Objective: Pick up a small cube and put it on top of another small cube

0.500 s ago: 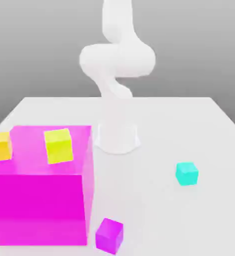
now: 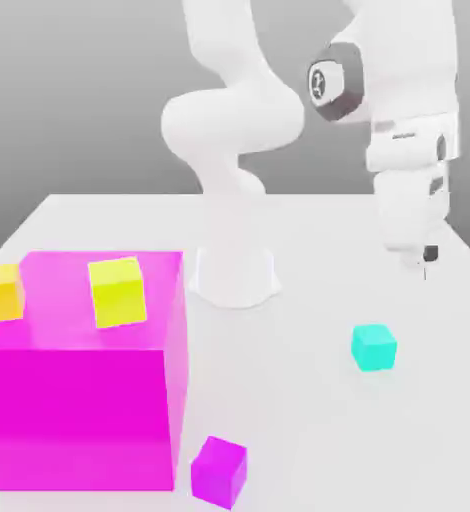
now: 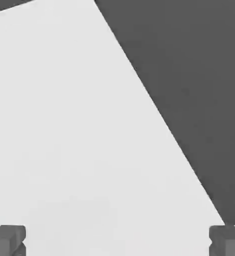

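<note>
On the arm, illegible round emblem

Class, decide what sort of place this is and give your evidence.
Probably a simulated robotics workspace: a white robot arm stands on a plain pale table, with a flat-coloured magenta block there too.

I count four small cubes here: one cyan cube, one purple cube, one yellow cube and one orange-yellow cube. There is one big magenta block, one white table and one robot arm.
</note>
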`<state>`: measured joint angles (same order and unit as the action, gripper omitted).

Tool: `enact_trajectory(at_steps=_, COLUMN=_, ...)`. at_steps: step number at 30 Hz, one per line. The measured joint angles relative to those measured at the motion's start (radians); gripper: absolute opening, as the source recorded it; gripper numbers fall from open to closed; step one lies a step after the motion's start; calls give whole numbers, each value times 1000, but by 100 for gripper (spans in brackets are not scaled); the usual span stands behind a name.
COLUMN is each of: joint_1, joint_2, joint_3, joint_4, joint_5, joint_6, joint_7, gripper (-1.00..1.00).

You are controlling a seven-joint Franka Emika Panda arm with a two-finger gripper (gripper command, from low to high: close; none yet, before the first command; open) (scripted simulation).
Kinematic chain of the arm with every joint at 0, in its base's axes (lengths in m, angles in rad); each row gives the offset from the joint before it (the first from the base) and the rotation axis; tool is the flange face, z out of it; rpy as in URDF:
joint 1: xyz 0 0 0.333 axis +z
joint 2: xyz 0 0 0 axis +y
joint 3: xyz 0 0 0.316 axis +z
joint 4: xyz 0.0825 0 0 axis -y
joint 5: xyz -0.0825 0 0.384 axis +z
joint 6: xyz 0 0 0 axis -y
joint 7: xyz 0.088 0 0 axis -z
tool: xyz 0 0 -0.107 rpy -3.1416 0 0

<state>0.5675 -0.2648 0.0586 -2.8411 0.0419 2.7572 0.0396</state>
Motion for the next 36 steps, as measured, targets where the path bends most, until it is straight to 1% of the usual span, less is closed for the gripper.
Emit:
enact_trajectory(at_steps=4, joint_1=110, joint_2=123, joint_3=37, joint_4=-124, joint_5=5, joint_6=105, joint_7=-170, gripper=0)
enact_trajectory(at_steps=5, joint_1=122, joint_2=156, joint_3=44, joint_4=-138, joint_5=2, joint_6=133, joint_7=-191, gripper=0)
enact_trajectory(at_steps=8, joint_1=127, joint_2=262, joint_3=46, joint_4=-137, joint_5=-31, joint_6=222, joint_7=-190, gripper=0)
enact_trajectory(at_steps=11, joint_1=163, joint_2=371, joint_3=-4, joint_4=-121, joint_5=-83, joint_6=311, joint_7=-156, gripper=0)
enact_trajectory(at_steps=13, joint_1=201, joint_2=443, joint_3=-43, joint_4=-109, joint_5=-90, joint_6=371, joint_7=-150, gripper=0)
enact_trajectory(at_steps=14, joint_1=213, joint_2=472, joint_3=-54, joint_4=-104, joint_5=-89, joint_6=395, joint_7=-150, gripper=-100)
enact_trajectory(at_steps=21, joint_1=216, joint_2=475, joint_3=-57, joint_4=-103, joint_5=-93, joint_6=396, joint_7=-147, gripper=-100)
enact_trajectory(at_steps=25, joint_1=187, joint_2=354, joint_3=-20, joint_4=-124, joint_5=-58, joint_6=296, joint_7=-173, gripper=-100)
enact_trajectory(at_steps=30, joint_1=189, joint_2=186, joint_3=-24, joint_4=-146, joint_5=-25, joint_6=149, joint_7=-198, gripper=-100)
enact_trajectory(at_steps=33, joint_1=126, joint_2=191, joint_3=-91, joint_4=-80, joint_5=-16, joint_6=86, joint_7=-234, gripper=-100)
enact_trajectory(at_steps=36, joint_1=8, joint_2=222, joint_3=-162, joint_4=5, joint_5=-7, joint_6=28, joint_7=-277, gripper=-100)
